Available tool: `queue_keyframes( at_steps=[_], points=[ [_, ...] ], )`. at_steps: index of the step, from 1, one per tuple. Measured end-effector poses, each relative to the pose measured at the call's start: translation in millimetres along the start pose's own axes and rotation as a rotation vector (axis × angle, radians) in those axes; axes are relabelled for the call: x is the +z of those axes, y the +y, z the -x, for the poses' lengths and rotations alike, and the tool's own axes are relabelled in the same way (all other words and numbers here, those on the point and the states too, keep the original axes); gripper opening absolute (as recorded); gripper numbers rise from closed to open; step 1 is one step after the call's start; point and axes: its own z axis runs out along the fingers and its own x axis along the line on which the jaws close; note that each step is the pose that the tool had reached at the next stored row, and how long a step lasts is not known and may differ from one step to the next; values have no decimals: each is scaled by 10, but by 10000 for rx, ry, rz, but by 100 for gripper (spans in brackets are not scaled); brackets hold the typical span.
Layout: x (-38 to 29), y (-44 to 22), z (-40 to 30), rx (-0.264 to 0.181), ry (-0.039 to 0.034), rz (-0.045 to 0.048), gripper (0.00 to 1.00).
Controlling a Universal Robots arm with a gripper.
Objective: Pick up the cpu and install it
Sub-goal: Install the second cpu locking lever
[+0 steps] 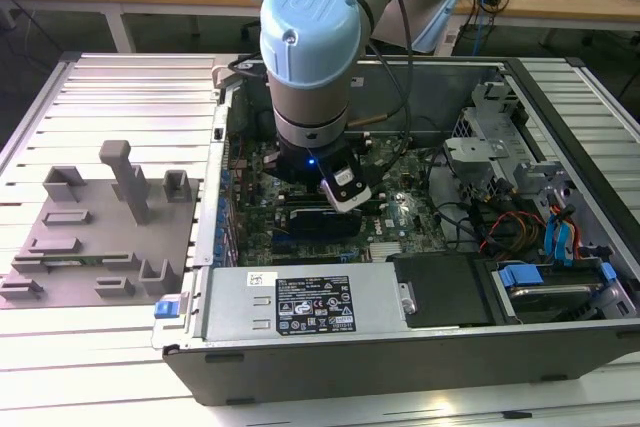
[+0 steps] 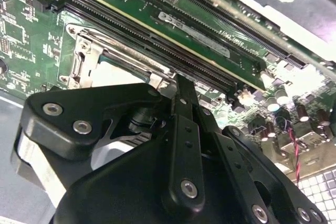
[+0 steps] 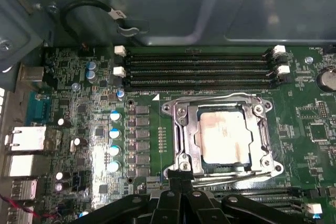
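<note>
The cpu (image 3: 223,137), a flat square chip with a silvery-grey top, lies inside the metal socket frame (image 3: 181,129) on the green motherboard (image 3: 79,114). In the second wrist view its pale top (image 2: 113,74) shows just past the black fingers. My gripper (image 3: 181,167) is shut with nothing between its fingers, and its tips rest at the edge of the socket frame beside the cpu. The same closed tips (image 2: 181,80) stand against the frame in the second wrist view. In the exterior view the arm's wrist (image 1: 310,67) hangs low inside the open computer case (image 1: 400,347).
Black memory slots (image 3: 199,66) run along one side of the socket, and more slots (image 2: 157,30) run along another side. The case holds a power supply (image 1: 300,302), a drive cage (image 1: 500,147) and loose cables (image 1: 510,222). A grey fixture plate (image 1: 100,237) lies at the exterior view's left.
</note>
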Motion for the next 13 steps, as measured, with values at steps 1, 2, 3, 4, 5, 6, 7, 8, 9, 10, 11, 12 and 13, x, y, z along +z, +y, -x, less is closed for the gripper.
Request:
queue_keyframes(
  at_steps=[1,2,3,4,5,6,7,8,9,10,11,12,13],
  points=[
    [11,-3,-1,17,-2,83,11],
    [28,-8,-1,29,-3,158,11],
    [35,-10,-2,37,-3,183,11],
    [40,-13,-3,43,-5,192,11],
    [47,-15,-3,51,-6,199,11],
    [51,-16,-3,58,-9,203,11],
    [52,-17,-3,60,-10,203,11],
    [58,-18,-3,65,-13,204,11],
    [63,-20,-3,68,-12,202,11],
    [65,-21,-4,69,-12,202,11],
    [68,-22,-4,69,-12,201,11],
    [70,-23,-4,70,-11,201,11],
    [75,-24,-5,70,-11,202,11]
  ],
)
